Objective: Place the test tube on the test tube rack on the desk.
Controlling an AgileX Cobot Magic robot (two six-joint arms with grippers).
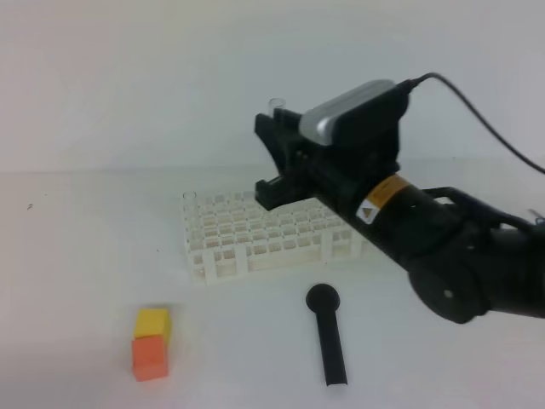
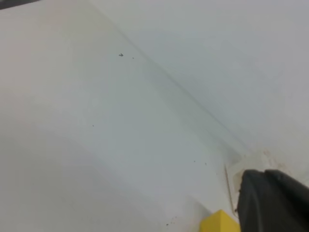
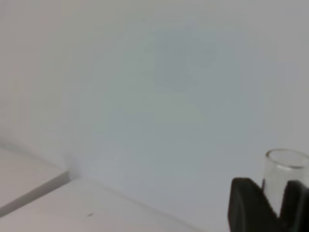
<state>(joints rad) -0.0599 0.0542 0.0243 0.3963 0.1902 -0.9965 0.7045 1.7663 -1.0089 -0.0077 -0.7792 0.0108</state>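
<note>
The thin, clear glass test tube is held upright in the right gripper, whose black fingers are partly closed around its body, leaving the rimmed open mouth standing just above them; the right wrist view shows that mouth between the two dark finger tips against the plain wall. The gripper hangs above the middle of the white plastic grid rack, which stands on the plain white counter. Keeping the tube vertical, closed end down, looks like the sensible way to drop it straight into one of the small square holes; the lower part of the tube is hidden behind the fingers, so how near it is to a hole cannot be told. The tube is not yet seated in the rack. The left gripper shows only as a dark shape at the corner of its own view, closed and holding nothing that can be seen, parked low near the yellow cube just behind the orange cube, well apart from the rack. A black round-headed stick lies on the counter in front of the rack, out of the way of the descent.
</note>
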